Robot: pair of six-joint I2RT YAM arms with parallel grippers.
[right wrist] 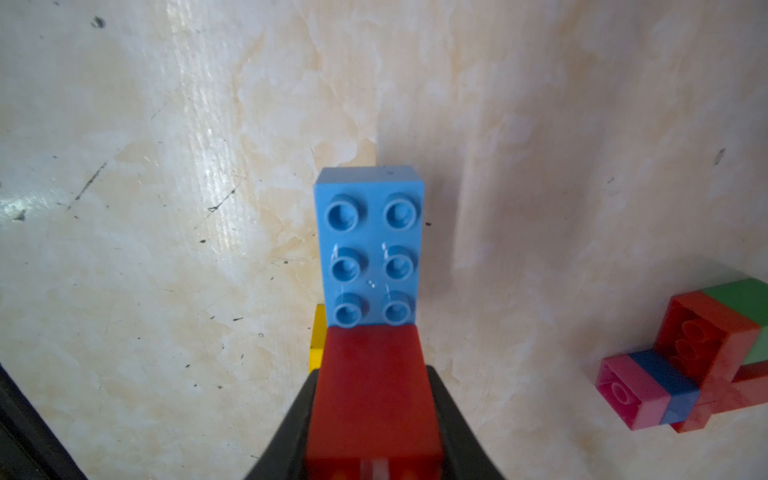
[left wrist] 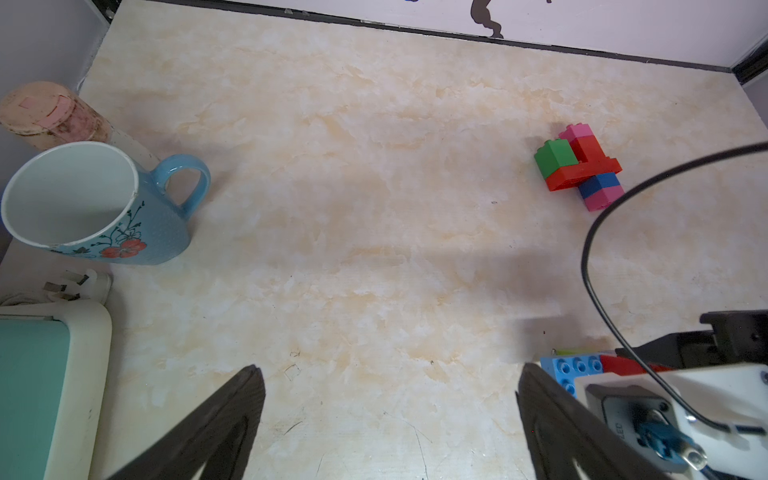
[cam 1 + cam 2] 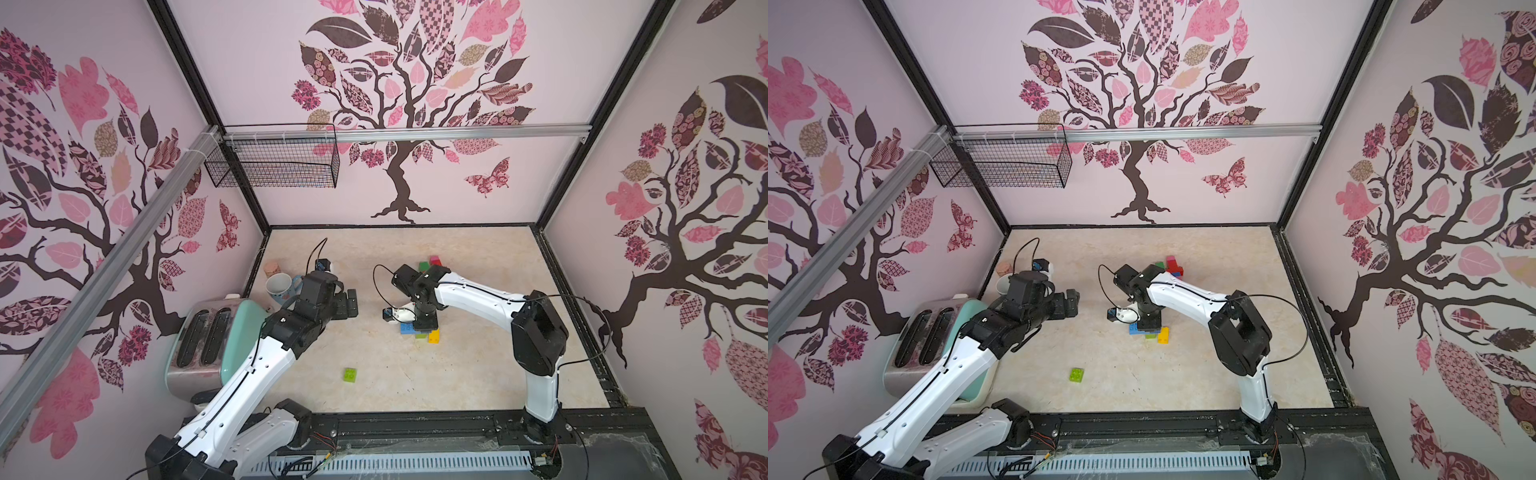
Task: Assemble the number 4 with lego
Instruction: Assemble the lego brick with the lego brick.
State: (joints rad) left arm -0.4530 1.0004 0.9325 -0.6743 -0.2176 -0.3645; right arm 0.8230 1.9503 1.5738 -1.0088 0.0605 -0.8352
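My right gripper (image 1: 372, 374) is shut on a red lego brick (image 1: 372, 399), held down over one end of a long light-blue brick (image 1: 370, 245) lying studs up on the table. A yellow brick (image 1: 318, 340) peeks out beside them. In both top views this group sits mid-table: blue (image 3: 406, 329), lime (image 3: 420, 335), yellow (image 3: 434, 336), with the right gripper (image 3: 427, 322) on top. A joined cluster of green, red, pink and blue bricks (image 3: 430, 264) (image 2: 582, 166) lies farther back. One lime brick (image 3: 350, 375) lies alone near the front. My left gripper (image 2: 388, 374) hangs open and empty to the left.
A blue flowered mug (image 3: 280, 287), a pink-lidded jar (image 3: 272, 268) and a mint toaster (image 3: 208, 340) crowd the left edge of the table. A wire basket (image 3: 274, 160) hangs on the back wall. Walls close the table on three sides.
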